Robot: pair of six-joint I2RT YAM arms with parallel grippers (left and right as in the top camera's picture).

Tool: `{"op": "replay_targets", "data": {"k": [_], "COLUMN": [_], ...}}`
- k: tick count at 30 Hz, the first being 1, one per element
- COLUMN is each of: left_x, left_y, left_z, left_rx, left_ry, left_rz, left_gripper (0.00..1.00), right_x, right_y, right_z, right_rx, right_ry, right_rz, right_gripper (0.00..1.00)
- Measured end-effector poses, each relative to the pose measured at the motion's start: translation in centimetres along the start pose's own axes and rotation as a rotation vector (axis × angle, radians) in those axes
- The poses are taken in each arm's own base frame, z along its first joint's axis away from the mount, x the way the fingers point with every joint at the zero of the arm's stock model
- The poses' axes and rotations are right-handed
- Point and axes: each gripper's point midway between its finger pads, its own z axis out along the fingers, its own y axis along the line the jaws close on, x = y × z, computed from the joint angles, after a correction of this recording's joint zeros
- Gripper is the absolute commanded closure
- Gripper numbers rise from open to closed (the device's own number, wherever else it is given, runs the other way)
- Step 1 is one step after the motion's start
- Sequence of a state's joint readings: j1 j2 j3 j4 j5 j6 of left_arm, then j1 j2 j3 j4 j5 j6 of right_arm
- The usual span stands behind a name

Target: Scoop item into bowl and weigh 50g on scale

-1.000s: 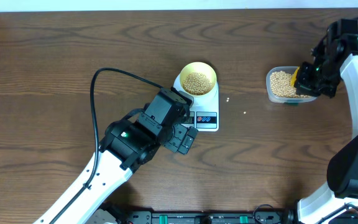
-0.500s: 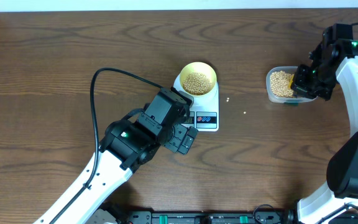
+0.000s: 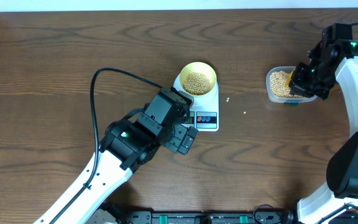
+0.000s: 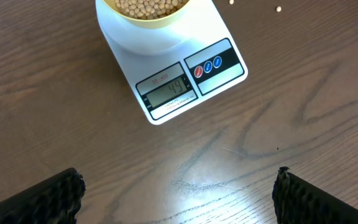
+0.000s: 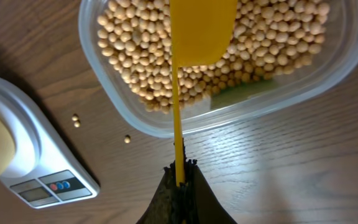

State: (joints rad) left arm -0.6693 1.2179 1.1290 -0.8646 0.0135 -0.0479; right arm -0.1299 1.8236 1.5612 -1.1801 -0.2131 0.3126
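The pale-yellow bowl holds tan beans and stands on the white scale. In the left wrist view the scale shows a lit display and the bowl sits at the top edge. My left gripper is open and empty, low over bare table in front of the scale. My right gripper is shut on the handle of a yellow scoop, whose head is over the beans in the clear tub. The tub also shows in the overhead view.
A few loose beans lie on the table between scale and tub, also in the right wrist view. The scale's corner shows at the left of that view. The left arm's black cable loops left of the scale.
My right gripper with the scoop has shifted slightly left and back over the tub. The left arm, bowl and scale have not moved.
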Motion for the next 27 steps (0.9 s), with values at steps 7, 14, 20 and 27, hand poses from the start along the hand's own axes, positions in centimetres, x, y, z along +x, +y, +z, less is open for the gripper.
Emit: {"op": "replay_targets", "data": {"k": [7, 14, 20, 27], "left_x": [0.0, 0.0, 0.0, 0.0], "left_y": [0.0, 0.0, 0.0, 0.0], "left_z": [0.0, 0.0, 0.0, 0.0], "left_rx": [0.0, 0.0, 0.0, 0.0], "left_ry": [0.0, 0.0, 0.0, 0.0], "left_rz": [0.0, 0.0, 0.0, 0.0], "left_gripper": [0.01, 0.01, 0.01, 0.01], "right_x": [0.2, 1.0, 0.9, 1.0], "right_y": [0.5, 0.4, 0.7, 1.0], "right_z": [0.1, 1.0, 1.1, 1.1], "right_rx": [-0.015, -0.026, -0.043, -0.062], "right_ry": [0.009, 0.036, 0.035, 0.041], "right_rz": [0.009, 0.025, 0.037, 0.045], "right_gripper": [0.99, 0.99, 0.99, 0.99]}}
